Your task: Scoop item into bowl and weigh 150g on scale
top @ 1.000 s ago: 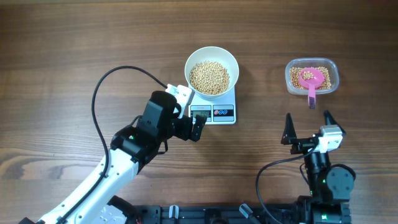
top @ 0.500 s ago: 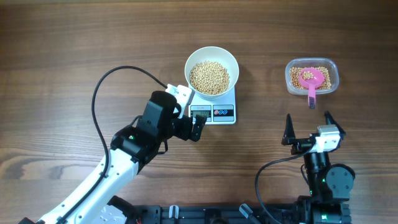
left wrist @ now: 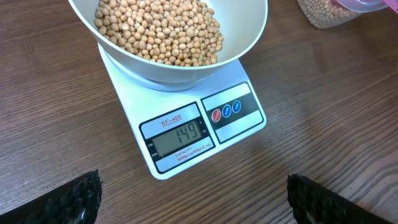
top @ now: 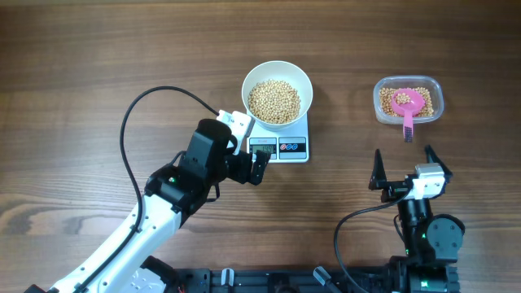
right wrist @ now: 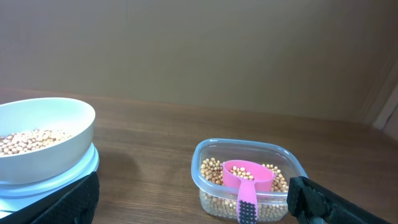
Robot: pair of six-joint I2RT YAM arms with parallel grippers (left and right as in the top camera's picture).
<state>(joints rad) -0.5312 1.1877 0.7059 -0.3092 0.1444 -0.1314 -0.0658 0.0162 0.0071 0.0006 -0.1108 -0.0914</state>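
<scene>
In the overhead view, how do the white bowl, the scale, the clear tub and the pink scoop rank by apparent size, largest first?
1. The white bowl and the scale: about equally wide, and the bowl hides part of the scale, so I leave them unranked.
2. The clear tub.
3. The pink scoop, smallest.

surface: dark wooden table | directly on it: white scale mid-table; clear tub well apart, rightward
</scene>
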